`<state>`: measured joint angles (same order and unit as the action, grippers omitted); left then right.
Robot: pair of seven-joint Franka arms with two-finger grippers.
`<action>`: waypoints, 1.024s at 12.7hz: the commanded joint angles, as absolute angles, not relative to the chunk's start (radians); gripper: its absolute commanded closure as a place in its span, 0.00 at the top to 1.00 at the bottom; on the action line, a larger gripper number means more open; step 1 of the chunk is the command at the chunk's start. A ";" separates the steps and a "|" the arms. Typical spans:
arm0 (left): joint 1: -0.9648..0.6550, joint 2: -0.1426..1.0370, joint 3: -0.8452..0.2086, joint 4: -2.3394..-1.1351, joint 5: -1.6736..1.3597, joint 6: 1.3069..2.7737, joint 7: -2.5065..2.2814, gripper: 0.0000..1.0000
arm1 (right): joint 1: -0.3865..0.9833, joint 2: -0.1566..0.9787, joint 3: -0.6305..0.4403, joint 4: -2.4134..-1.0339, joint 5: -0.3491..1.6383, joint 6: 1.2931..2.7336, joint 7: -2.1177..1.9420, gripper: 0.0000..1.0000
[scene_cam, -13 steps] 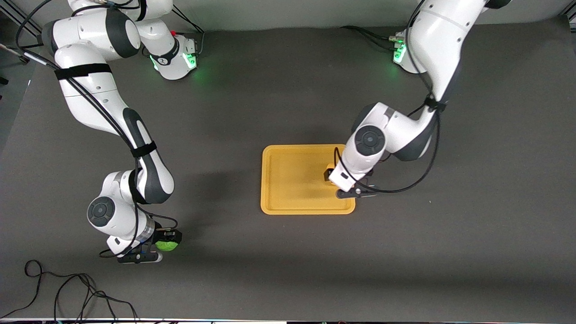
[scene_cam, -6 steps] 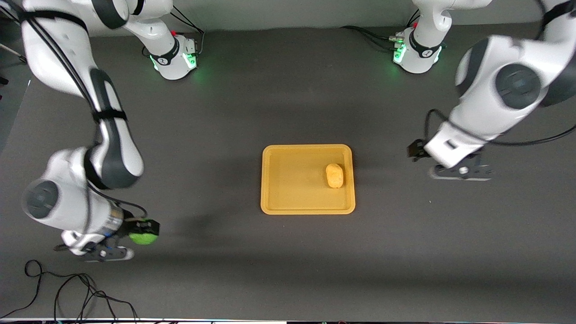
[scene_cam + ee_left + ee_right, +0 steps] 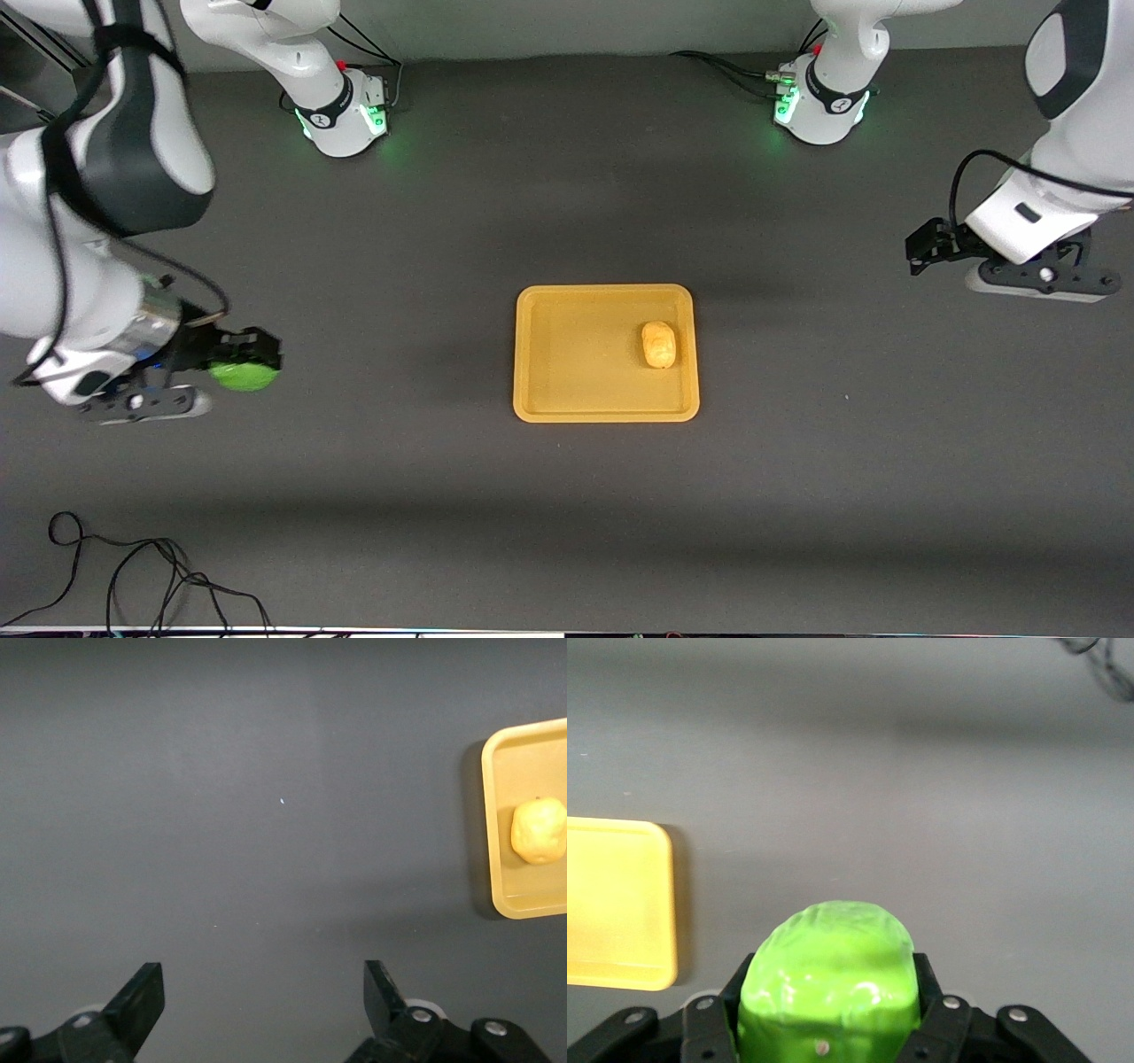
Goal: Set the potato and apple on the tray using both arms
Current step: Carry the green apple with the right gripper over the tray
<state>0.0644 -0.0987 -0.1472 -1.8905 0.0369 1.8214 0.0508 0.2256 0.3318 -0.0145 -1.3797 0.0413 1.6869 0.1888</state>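
The step in hand is the right arm's: carry the apple (image 3: 243, 375) to the tray (image 3: 567, 408) and set it down clear of the potato (image 3: 659, 345). The potato lies inside the tray, near the rim at the left arm's end, so the bare half of the tray toward the right arm's end is the sensible target. A good approach would keep the apple high enough to pass the low rim, stop over that bare floor, lower until the fruit nearly touches, and only then let go — a round apple dropped from height would likely roll, perhaps into the potato or over the rim.

The right gripper (image 3: 239, 359) is clamped on the apple; in the right wrist view the green fruit (image 3: 828, 979) fills the space between the black fingers (image 3: 709, 1028), and a corner of the tray (image 3: 620, 904) shows off to one side. The gripper hangs in the air over bare table well apart from the tray, toward the right arm's end, with the forearm raised and bent above it.

The left gripper (image 3: 928, 246) is over bare table well apart from the tray, toward the left arm's end. Its fingers (image 3: 383, 990) stand spread with nothing between them — released, and the arm waits.
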 commanded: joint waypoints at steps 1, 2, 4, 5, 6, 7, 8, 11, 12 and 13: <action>0.067 -0.071 -0.137 -1.818 0.021 1.800 0.090 1.00 | 0.395 0.345 -0.021 -1.399 0.048 1.713 0.410 0.41; 0.069 -0.057 -0.135 -1.783 0.025 1.761 0.097 1.00 | 0.470 0.394 -0.021 -1.373 0.048 1.727 0.505 0.41; 0.068 -0.031 -0.126 -1.705 0.032 1.672 0.202 1.00 | 0.592 0.499 -0.021 -1.280 0.045 1.766 0.731 0.41; 0.067 -0.017 -0.124 -1.675 0.022 1.634 0.204 1.00 | 0.645 0.568 -0.021 -1.200 0.043 1.772 0.815 0.41; 0.071 -0.015 -0.123 -1.675 0.020 1.632 0.198 1.00 | 0.697 0.633 -0.025 -1.125 0.035 1.778 0.895 0.41; 0.081 -0.015 -0.117 -1.669 0.015 1.632 0.202 1.00 | 0.731 0.694 -0.025 -1.070 0.022 1.789 0.972 0.41; 0.093 -0.014 -0.114 -1.655 -0.001 1.631 0.202 1.00 | 0.761 0.734 -0.025 -1.052 0.008 1.827 1.015 0.41; 0.117 -0.012 -0.112 -1.654 -0.044 1.618 0.199 1.00 | 0.808 0.859 -0.025 -1.062 -0.067 1.968 1.055 0.41; 0.117 -0.012 -0.112 -1.654 -0.044 1.620 0.204 1.00 | 0.814 0.895 -0.025 -1.062 -0.081 2.011 1.057 0.41; 0.117 -0.012 -0.112 -1.654 -0.044 1.618 0.207 1.00 | 0.815 0.925 -0.023 -1.063 -0.081 2.046 1.057 0.42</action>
<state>0.1124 -0.0225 -0.1098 -1.6834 -0.0292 1.6454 0.1843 0.8048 0.8483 -0.0113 -1.1256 -0.0578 2.0095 1.0313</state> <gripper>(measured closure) 0.000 0.291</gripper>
